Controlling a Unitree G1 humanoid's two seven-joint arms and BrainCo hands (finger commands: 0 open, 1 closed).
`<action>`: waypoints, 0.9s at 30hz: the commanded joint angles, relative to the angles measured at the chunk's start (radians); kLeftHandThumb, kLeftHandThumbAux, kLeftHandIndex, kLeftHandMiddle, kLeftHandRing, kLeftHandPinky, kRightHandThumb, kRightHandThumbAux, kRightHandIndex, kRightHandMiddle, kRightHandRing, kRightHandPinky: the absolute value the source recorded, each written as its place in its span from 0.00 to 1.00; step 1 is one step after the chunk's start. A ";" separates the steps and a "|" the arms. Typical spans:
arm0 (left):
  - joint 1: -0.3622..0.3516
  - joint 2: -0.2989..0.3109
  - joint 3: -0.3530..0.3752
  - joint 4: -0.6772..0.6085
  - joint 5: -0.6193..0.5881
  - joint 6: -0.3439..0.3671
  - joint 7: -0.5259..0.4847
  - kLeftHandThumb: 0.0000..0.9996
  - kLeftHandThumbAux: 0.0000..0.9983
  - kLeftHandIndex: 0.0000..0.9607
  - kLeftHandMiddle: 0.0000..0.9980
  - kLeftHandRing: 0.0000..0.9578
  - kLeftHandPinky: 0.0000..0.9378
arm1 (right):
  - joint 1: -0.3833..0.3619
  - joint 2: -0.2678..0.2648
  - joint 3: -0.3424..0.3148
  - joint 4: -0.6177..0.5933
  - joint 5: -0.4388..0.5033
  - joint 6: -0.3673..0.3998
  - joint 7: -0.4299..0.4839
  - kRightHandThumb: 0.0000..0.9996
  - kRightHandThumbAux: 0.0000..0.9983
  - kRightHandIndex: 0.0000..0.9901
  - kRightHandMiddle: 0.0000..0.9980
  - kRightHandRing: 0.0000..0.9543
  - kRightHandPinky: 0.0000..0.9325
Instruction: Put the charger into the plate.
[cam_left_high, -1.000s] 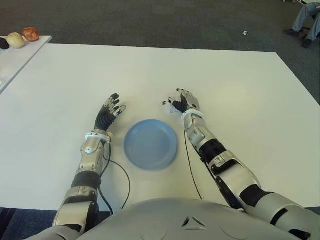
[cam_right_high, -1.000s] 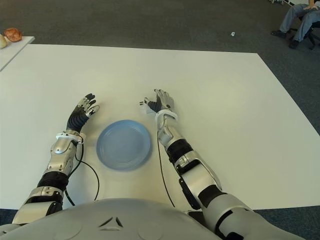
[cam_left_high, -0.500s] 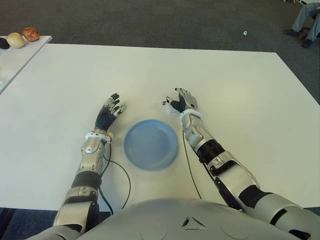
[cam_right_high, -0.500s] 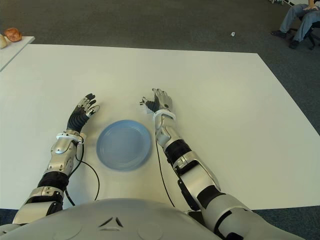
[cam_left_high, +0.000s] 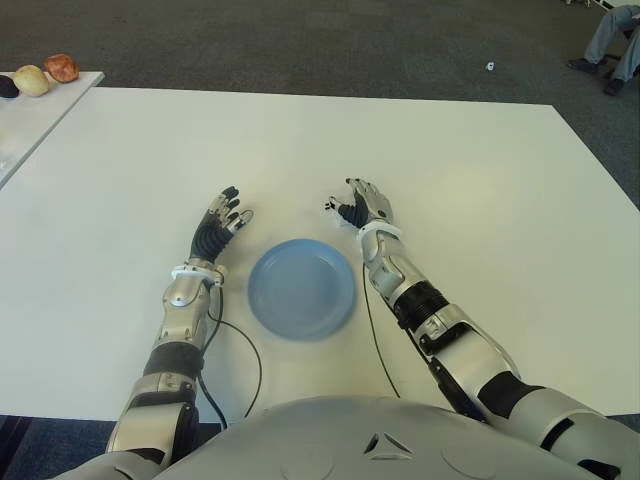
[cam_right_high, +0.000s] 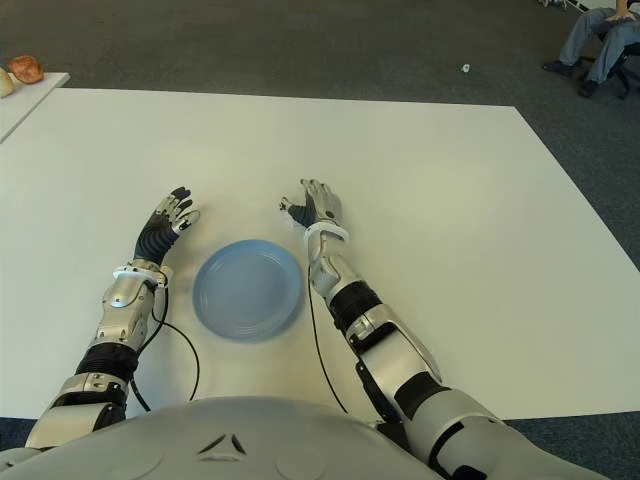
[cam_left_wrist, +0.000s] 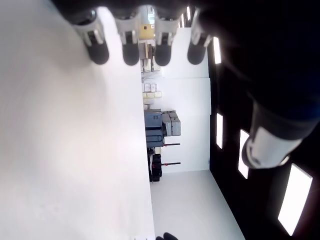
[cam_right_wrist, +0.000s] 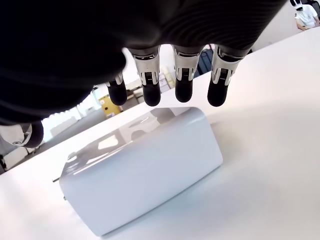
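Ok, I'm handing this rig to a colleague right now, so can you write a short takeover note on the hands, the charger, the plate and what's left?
Right hand: over the white charger, beyond the plate's far right edge; fingers open above it, not closed on it.
Left hand: open, empty, idle beside the plate on its left.
Charger: lying on the white table, not gripped.
Blue plate: between the two forearms, nothing in it.
Done: right hand positioned at the charger.
Left: close on the charger, lift it, carry it back to the plate, release.
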 joint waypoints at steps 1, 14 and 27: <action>0.004 -0.009 -0.007 0.009 0.009 0.013 0.010 0.00 0.59 0.00 0.03 0.01 0.00 | 0.018 -0.006 0.007 0.017 -0.005 -0.022 -0.011 0.21 0.21 0.00 0.00 0.00 0.00; 0.003 -0.002 -0.004 0.010 0.004 0.014 0.004 0.00 0.59 0.00 0.03 0.00 0.00 | 0.023 -0.032 0.006 0.111 0.007 -0.154 -0.069 0.21 0.20 0.00 0.00 0.00 0.00; 0.002 0.001 -0.001 0.019 -0.001 0.010 -0.004 0.00 0.58 0.00 0.02 0.00 0.00 | -0.017 -0.116 0.012 0.306 0.005 -0.485 -0.161 0.23 0.27 0.00 0.00 0.00 0.00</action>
